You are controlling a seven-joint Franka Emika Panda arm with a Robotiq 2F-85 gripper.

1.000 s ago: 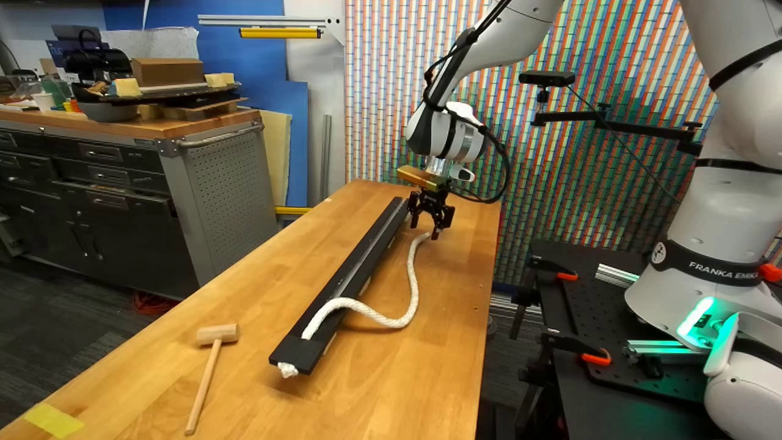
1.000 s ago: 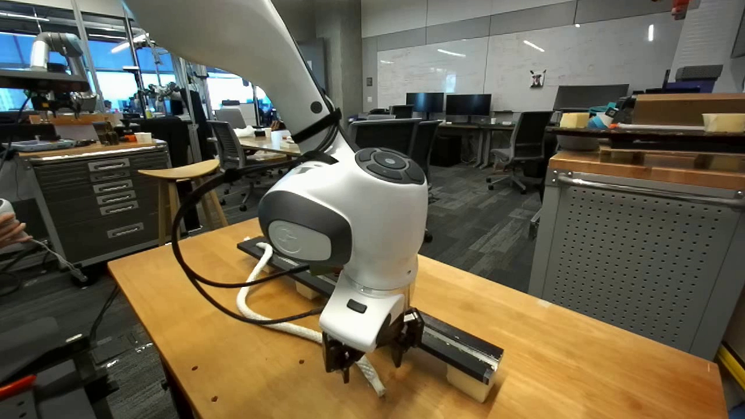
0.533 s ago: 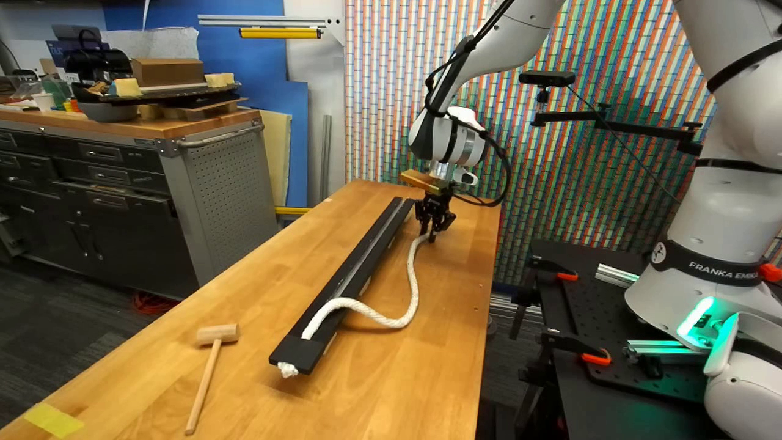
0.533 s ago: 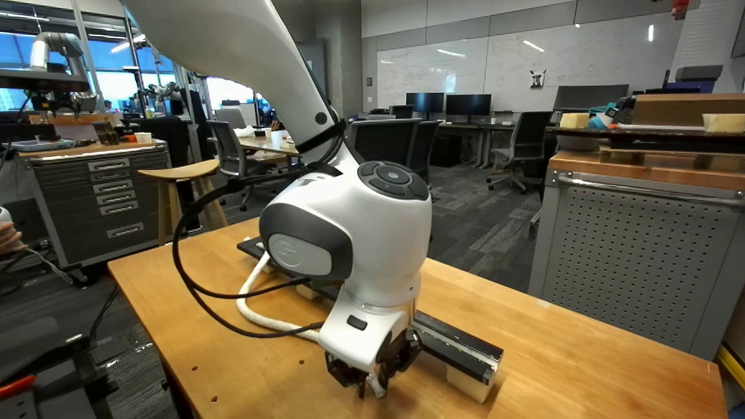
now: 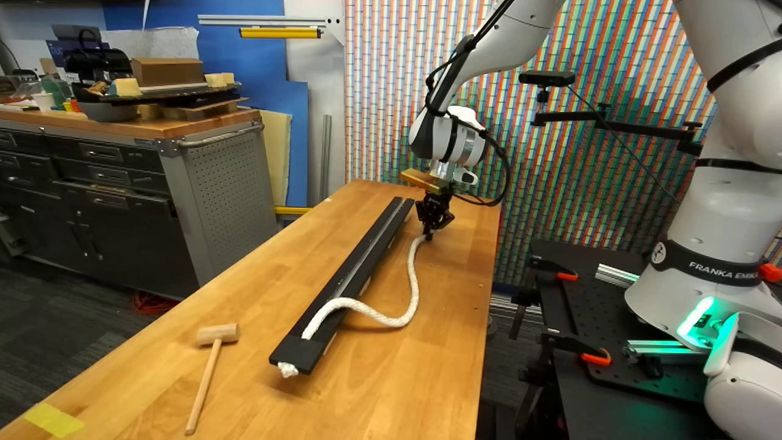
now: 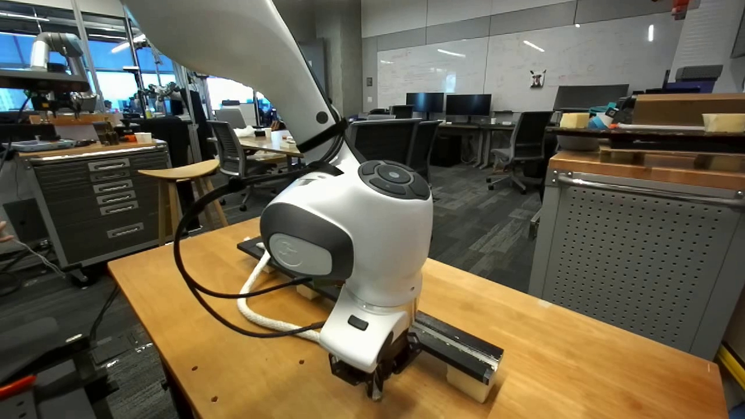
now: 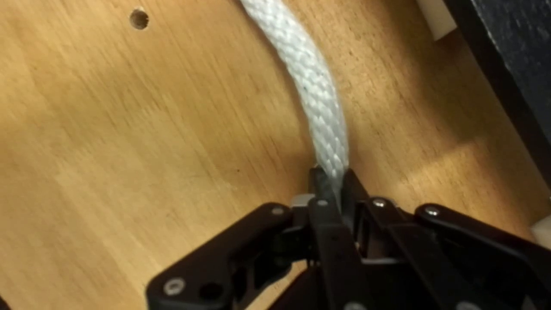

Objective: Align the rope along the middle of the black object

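Observation:
The white rope (image 5: 415, 296) curves over the wooden table beside the black object (image 5: 299, 351), a long narrow bar with a grey groove down its middle. One rope end runs into the bar's near end block, where a frayed white tuft (image 5: 287, 370) pokes out. From there the rope leaves the groove and bends across the tabletop. Close to its far end, my gripper (image 5: 428, 236) is low at the table, beside the bar. In the wrist view the gripper (image 7: 333, 175) is shut on the rope (image 7: 316, 86), pinched between both fingertips. The bar (image 7: 516, 51) lies apart to the right there.
A wooden mallet (image 5: 218, 333) lies on the table (image 5: 452, 366) beyond the bar's near end. Yellow tape (image 5: 54, 420) marks a table corner. Pale blocks (image 6: 468, 384) raise the bar off the tabletop. A black cable (image 6: 174, 250) loops out from the arm.
The gripper has come down slightly to the table at the rope's free end, and its jaws have gone from open to shut on the rope. Rope and bar otherwise look the same.

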